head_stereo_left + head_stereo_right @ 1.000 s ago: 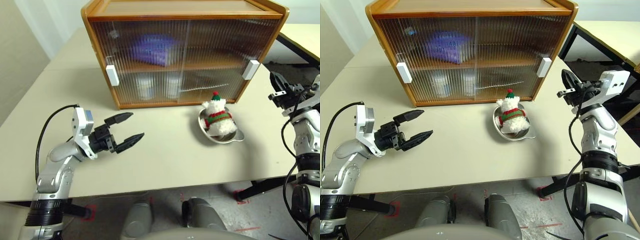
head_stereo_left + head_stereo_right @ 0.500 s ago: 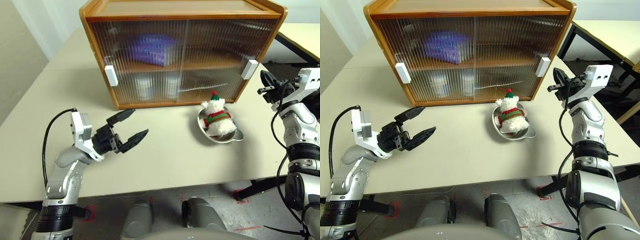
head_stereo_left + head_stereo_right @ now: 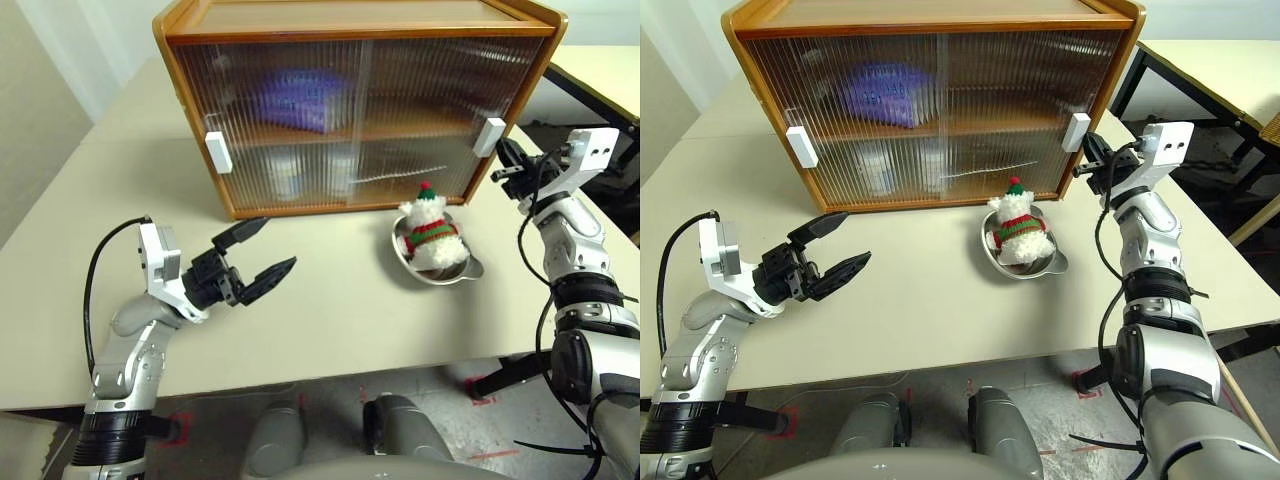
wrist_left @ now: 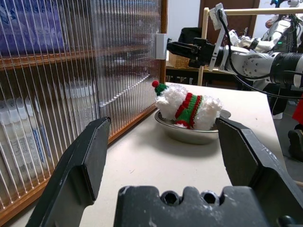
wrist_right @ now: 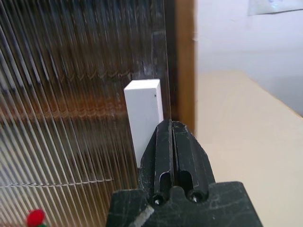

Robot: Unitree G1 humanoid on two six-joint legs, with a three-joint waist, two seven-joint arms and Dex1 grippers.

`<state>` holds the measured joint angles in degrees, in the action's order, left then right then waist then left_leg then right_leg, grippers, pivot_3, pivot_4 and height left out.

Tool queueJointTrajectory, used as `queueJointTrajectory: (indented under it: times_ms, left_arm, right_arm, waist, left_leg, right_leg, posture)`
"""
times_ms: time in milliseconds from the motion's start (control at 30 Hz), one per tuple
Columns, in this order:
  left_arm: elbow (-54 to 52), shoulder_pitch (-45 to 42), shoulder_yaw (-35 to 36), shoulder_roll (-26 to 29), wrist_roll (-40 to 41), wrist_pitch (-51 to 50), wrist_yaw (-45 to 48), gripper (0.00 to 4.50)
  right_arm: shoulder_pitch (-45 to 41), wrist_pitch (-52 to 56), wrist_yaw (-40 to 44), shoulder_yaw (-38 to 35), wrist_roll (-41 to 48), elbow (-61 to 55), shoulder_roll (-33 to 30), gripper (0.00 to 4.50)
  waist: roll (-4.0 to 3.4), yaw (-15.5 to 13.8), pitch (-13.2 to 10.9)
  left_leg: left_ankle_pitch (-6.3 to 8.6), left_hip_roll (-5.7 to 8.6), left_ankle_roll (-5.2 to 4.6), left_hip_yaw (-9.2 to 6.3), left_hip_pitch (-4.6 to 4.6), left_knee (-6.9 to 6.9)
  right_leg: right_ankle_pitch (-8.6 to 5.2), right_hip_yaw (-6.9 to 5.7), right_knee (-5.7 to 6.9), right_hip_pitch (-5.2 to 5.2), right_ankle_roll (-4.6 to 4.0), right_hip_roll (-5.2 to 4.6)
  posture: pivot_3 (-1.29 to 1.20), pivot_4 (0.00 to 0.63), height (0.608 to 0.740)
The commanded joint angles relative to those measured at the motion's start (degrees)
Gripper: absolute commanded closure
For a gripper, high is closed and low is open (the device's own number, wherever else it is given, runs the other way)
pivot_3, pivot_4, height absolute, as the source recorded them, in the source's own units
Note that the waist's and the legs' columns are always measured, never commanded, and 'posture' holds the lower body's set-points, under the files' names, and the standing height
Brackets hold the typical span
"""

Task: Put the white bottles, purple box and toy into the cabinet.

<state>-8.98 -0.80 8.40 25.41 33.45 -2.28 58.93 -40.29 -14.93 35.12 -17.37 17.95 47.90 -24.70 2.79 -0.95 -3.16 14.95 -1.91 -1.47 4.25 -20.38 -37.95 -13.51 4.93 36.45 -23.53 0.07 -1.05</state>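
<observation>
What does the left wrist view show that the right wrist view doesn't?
Left wrist view alone: the toy lying in a metal dish, the purple box and white bottles behind the ribbed doors, and the open left hand. Right wrist view alone: the bare table beside the cabinet. Both: the shut right hand at the white door handle.

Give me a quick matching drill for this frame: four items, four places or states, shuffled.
1. toy
2. purple box
3. left gripper
4. right gripper

A. fingers shut, at the cabinet's white handle
B. upper shelf, behind the ribbed door
C. in the metal dish on the table
D. fingers open, above the table

Pairs: 1-C, 2-B, 3-D, 4-A
</observation>
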Motion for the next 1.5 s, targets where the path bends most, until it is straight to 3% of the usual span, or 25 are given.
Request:
queueJointTrajectory:
  times_ms: [33,467,1033,1333,1500]
  left_arm:
    - [-0.2,0.6,-0.5,0.4,0.0,-0.2,0.3,0.00]
    - [0.4,0.5,-0.8,0.6,-0.3,-0.1,0.9,0.00]
    - [0.9,1.8,-1.0,0.5,-1.0,0.8,0.8,0.00]
    - [1.3,2.5,-1.4,0.1,-1.4,1.5,0.8,0.00]
    - [1.5,2.3,-1.3,0.2,-1.4,1.6,0.8,0.00]
  right_arm:
    - [-0.6,0.3,2.0,1.7,-0.2,-1.2,1.6,4.45]
    - [0.4,4.7,3.2,6.2,0.4,-9.0,9.8,4.45]
    - [-0.9,6.5,10.1,10.5,1.3,-7.9,16.5,4.45]
    - [0.9,8.1,11.8,9.8,1.8,-9.9,15.4,4.45]
    - [2.7,12.3,13.5,7.2,3.7,-14.1,8.5,2.76]
  waist:
    - [0.00,0.0,0.0]
    - [-0.03,-0.1,0.0]
    - [-0.04,-0.2,0.0]
    - [-0.05,-0.1,0.0]
    - [-0.06,-0.8,0.0]
  left_leg:
    - [0.00,-0.02,0.00,0.00,0.00,0.00]
    - [0.01,-0.03,0.02,-0.02,0.01,0.02]
    - [0.04,-0.05,0.08,-0.03,0.00,0.02]
    - [0.19,-0.07,0.33,-0.03,0.00,0.02]
    - [0.18,-0.02,0.32,-0.02,-0.06,0.02]
  right_leg:
    - [0.00,0.00,0.00,0.00,0.00,0.02]
    - [0.00,-0.06,0.01,-0.11,-0.01,-0.03]
    - [0.00,-0.11,0.02,-0.14,-0.02,-0.02]
    - [-0.02,-0.11,0.09,-0.18,-0.05,0.00]
    - [-0.03,-0.12,0.08,-0.24,-0.04,-0.05]
  posture:
    - [0.22,0.000,0.740]
    - [0.22,0.000,0.740]
    - [0.23,0.000,0.740]
    - [0.23,0.001,0.740]
    - [0.22,0.002,0.740]
